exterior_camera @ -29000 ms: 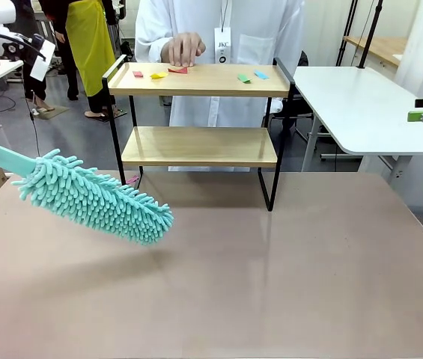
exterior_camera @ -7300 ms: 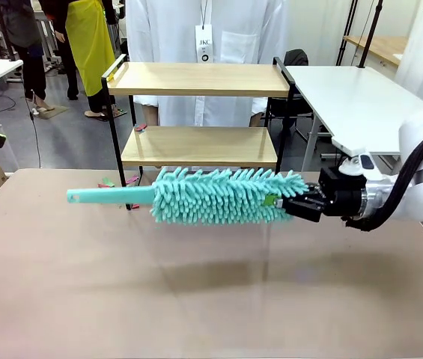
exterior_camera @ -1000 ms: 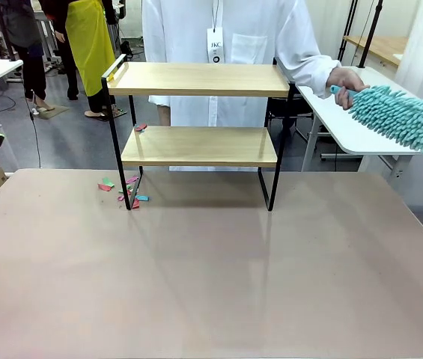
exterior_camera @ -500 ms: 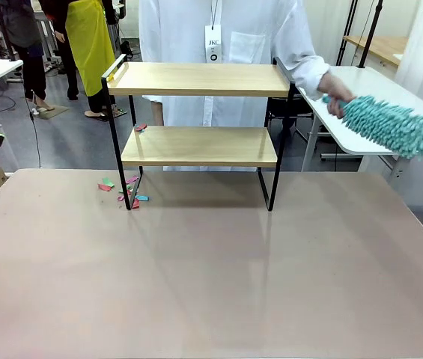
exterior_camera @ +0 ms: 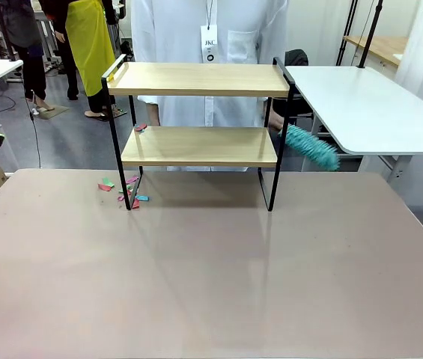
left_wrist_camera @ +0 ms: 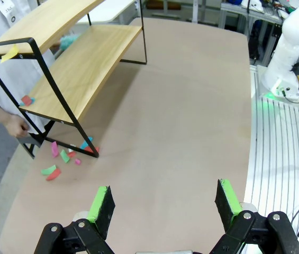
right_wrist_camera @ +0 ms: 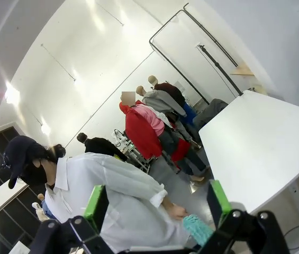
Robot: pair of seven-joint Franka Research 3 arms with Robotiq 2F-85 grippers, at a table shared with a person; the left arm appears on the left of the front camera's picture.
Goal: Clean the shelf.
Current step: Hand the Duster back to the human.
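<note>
Left claw (left_wrist_camera: 163, 203) released, right claw (right_wrist_camera: 157, 203) released, shelf (exterior_camera: 200, 112) unlabelled, badge (exterior_camera: 210, 41) print unreadable

A person in a white coat (exterior_camera: 211, 45) stands behind the large tan tabletop (exterior_camera: 211, 277). Small coloured scraps (exterior_camera: 125, 193) lie on the tabletop near its far left part. A teal duster (exterior_camera: 312, 147) hangs low beyond its far edge, under a white table (exterior_camera: 361, 105).

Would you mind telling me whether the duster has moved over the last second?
Yes. The duster has dropped from above the white table to below its edge, ending beside the shelf's right post.
</note>
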